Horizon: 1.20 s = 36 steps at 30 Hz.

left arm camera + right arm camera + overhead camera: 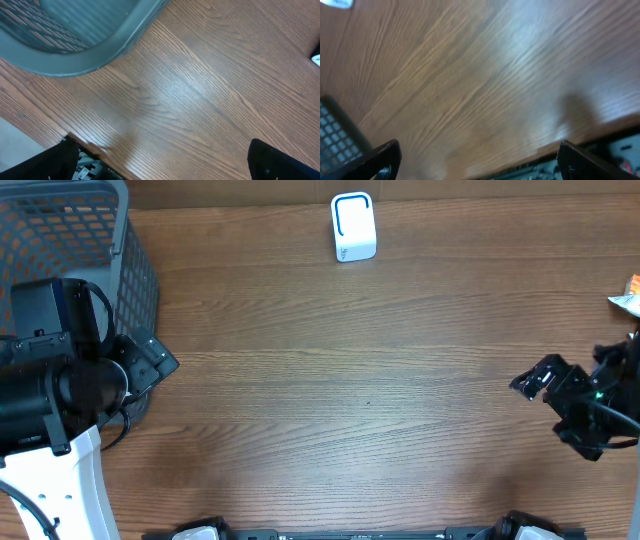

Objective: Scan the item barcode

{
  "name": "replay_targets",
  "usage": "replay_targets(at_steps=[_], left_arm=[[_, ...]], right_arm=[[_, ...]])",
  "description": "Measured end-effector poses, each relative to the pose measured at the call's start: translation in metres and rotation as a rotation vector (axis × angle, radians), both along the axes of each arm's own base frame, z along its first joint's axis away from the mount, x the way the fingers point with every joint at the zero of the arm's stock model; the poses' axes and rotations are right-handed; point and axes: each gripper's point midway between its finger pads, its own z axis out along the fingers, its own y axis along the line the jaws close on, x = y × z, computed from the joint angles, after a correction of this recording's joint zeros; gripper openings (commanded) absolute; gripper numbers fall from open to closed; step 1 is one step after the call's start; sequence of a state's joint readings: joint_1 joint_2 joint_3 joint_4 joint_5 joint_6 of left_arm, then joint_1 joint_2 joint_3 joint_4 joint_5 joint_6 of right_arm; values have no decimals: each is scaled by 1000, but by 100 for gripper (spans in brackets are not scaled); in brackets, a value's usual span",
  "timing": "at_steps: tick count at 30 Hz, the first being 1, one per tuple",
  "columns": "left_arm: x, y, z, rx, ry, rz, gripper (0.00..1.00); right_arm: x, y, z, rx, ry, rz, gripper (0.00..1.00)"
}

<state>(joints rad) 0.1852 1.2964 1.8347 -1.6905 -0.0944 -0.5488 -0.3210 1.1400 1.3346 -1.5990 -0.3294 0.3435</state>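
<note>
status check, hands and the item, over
Both open, empty: left hand, right hand. Far edge: white scanner-like box. Right edge: packet corner, barely in view. By left arm: grey basket, not blocking.

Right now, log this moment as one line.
left gripper open, empty | right gripper open, empty | white scanner at far edge | grey basket far left

Grey plastic mesh basket: one
White-and-blue box-shaped scanner: one
Orange-and-white item: one
Brown wooden table: one
Black two-finger grippers: two (left gripper, right gripper)
</note>
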Motion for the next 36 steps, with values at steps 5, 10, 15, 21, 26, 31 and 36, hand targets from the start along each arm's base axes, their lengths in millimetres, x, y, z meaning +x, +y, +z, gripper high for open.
replay_targets(at_steps=[5,10,15,21,26,31,36], left_arm=[[0,0,0,0,0,0,100],[0,0,0,0,0,0,100],[0,0,0,0,0,0,100],[0,0,0,0,0,0,100],[0,0,0,0,0,0,100],[0,0,0,0,0,0,100],[0,0,0,0,0,0,100]], right_arm=[[13,-8,2,-42,-55,-3,100],[20,-9,-2,-38,-76,1,100],[34,-11,-24,-49,-143,10,100],[44,-1,-33,-97,-447,83,100],[37,25,-17,-145,-786,235,100],[30,39,-20,-207,-1003,315,100],[24,63,-10,-248,-1227,427,100]])
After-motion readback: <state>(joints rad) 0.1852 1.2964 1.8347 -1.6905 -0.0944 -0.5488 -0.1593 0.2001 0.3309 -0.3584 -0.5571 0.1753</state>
